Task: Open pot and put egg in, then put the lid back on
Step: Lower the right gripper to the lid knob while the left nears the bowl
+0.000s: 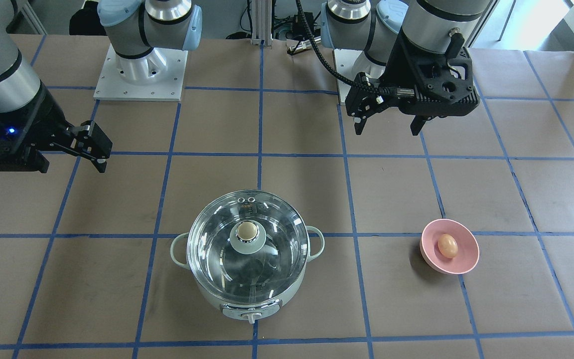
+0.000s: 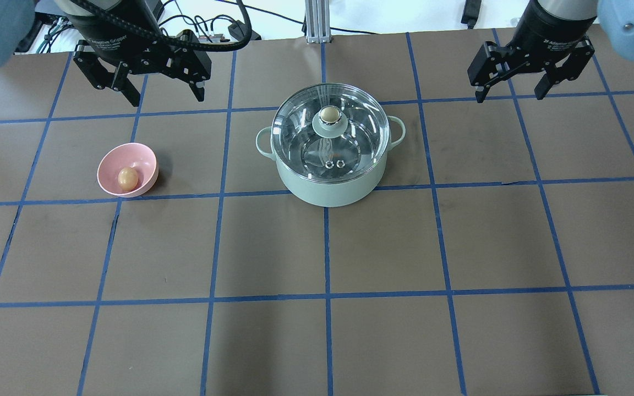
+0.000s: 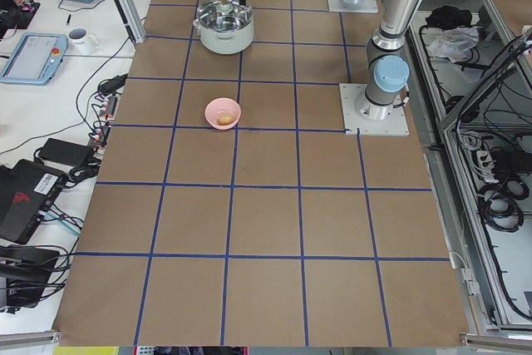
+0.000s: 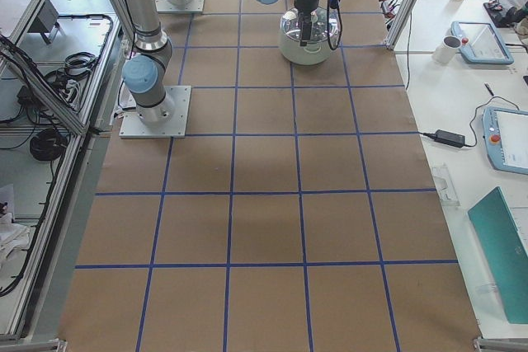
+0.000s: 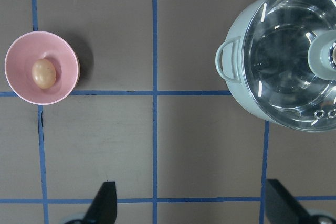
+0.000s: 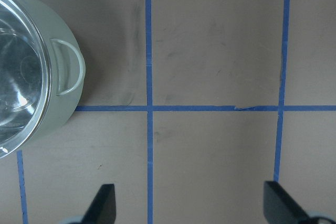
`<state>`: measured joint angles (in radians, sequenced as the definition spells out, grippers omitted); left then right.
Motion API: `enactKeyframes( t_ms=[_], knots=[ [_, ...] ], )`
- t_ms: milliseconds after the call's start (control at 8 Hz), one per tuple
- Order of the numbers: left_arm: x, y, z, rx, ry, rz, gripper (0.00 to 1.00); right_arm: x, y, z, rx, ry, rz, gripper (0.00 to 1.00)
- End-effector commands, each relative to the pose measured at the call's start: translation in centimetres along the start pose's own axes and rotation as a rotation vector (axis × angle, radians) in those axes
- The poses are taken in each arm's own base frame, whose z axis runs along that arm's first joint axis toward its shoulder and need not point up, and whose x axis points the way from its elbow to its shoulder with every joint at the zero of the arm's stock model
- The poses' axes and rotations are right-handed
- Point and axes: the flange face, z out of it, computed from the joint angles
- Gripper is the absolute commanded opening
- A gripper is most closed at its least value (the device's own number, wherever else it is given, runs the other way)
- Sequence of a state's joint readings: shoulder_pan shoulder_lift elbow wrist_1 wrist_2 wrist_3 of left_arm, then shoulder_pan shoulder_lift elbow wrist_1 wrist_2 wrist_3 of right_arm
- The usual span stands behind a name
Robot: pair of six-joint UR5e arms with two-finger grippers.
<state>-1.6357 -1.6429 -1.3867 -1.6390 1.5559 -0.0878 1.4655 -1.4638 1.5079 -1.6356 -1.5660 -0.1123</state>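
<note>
The mint-green pot (image 2: 328, 184) stands mid-table with the clear glass lid (image 2: 344, 146) on it, its beige-topped knob (image 2: 329, 115) upright. It also shows in the front view (image 1: 247, 294), the left wrist view (image 5: 236, 35) and the right wrist view (image 6: 58, 98). The tan egg (image 2: 127, 178) lies in a pink bowl (image 2: 141, 159), also in the front view (image 1: 447, 246) and the left wrist view (image 5: 44, 73). My left gripper (image 2: 164, 100) hangs open and empty above the table behind the bowl. My right gripper (image 2: 509, 96) hangs open and empty, to the pot's right.
Brown table cover with a blue tape grid (image 2: 325, 247). The arm bases (image 1: 140, 75) are bolted at the robot side. Tablets, a mug and cables lie on side benches (image 3: 50, 47) beyond the table's edge.
</note>
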Motion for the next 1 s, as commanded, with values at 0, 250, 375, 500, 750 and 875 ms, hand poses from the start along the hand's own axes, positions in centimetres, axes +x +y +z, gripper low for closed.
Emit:
enactKeyframes(
  t_ms=[0,250,375,500,750,875],
  knots=[
    [-0.1,0.0,0.0,0.0,0.005,0.001,1.0,-0.1,0.0,0.2,-0.012,-0.001,-0.004,1.0],
    [-0.9,-0.4,0.1,0.001,-0.027,-0.008,1.0,0.3,0.1,0.4,-0.027,0.037,-0.012,1.0],
    [-4.6,-1.5,0.2,-0.003,-0.02,-0.076,1.0,1.4,-0.2,0.7,-0.032,0.134,-0.032,1.0],
    [-9.7,-2.7,0.5,-0.013,-0.022,-0.157,1.0,1.3,-0.7,-0.2,0.024,0.133,-0.012,1.0],
    [-15.5,-4.6,4.0,-0.071,-0.033,-0.14,1.0,-0.9,-2.4,-0.1,0.086,-0.025,0.072,1.0],
    [-17.3,-5.9,7.7,-0.126,-0.036,-0.15,1.0,-4.4,-3.2,0.0,0.109,-0.04,0.058,1.0]
  ],
)
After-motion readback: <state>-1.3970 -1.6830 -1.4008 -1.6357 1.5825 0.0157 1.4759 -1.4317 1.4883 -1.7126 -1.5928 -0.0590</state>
